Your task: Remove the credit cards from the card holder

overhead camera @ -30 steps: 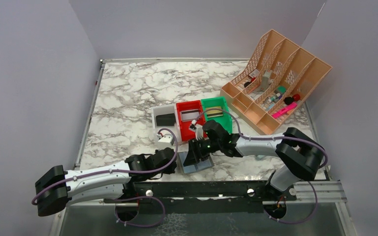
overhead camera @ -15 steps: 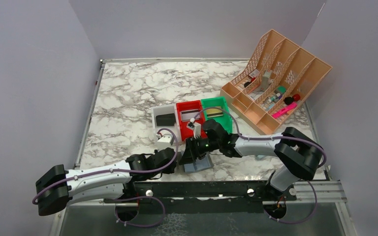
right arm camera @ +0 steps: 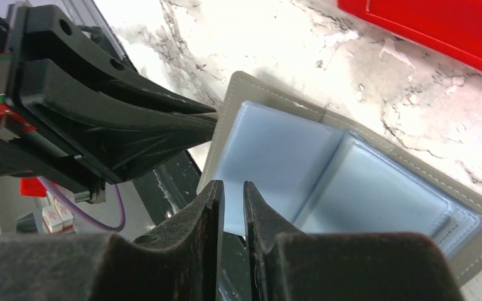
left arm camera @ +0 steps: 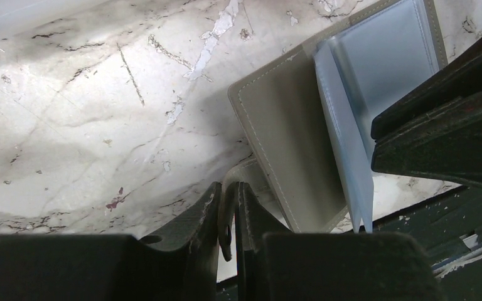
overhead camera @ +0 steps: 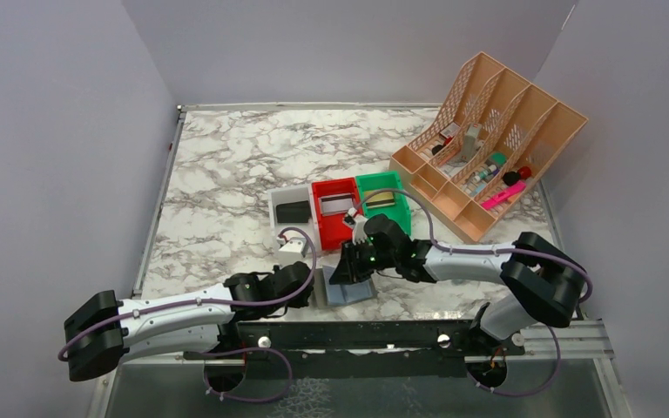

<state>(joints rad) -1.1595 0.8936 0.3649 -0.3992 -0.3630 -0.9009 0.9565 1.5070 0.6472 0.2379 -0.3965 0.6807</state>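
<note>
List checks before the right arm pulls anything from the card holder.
1. card holder lying open on the table: ok.
2. left gripper closed on the holder's grey edge: ok.
3. right gripper at the near edge of the pale blue sleeve, jaws nearly together: ok.
4. Something actually pinched between the right jaws: cannot tell.
5. Contents of the sleeves: cannot tell, nothing shows through in either wrist view.
6. Clearance between the two grippers: ok, close but apart.
</note>
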